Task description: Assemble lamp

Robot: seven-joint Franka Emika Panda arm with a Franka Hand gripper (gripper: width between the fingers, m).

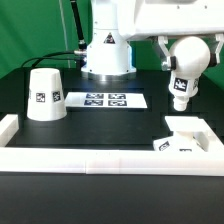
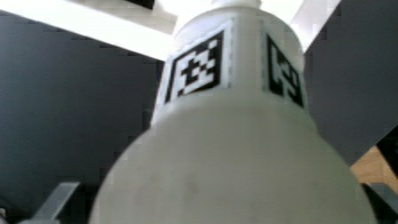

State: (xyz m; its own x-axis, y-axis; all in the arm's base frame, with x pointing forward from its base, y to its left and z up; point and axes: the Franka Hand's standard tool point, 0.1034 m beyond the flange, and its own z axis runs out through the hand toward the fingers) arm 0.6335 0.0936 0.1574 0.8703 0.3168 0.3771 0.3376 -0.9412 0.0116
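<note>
My gripper [image 1: 188, 55] is shut on the round head of the white bulb [image 1: 183, 82] and holds it in the air, its tagged stem pointing down. The bulb hangs above and slightly behind the flat square base [image 1: 186, 136], which lies against the front rail at the exterior view's right. The cone shade [image 1: 45, 95] stands on the table at the exterior view's left. In the wrist view the bulb [image 2: 222, 120] fills the picture, and my fingers [image 2: 54, 205] show only at its sides.
The marker board [image 1: 105, 100] lies in the middle, in front of the robot's white pedestal [image 1: 106, 55]. A long white rail [image 1: 100, 160] runs along the front and a shorter one [image 1: 8, 126] along the exterior view's left.
</note>
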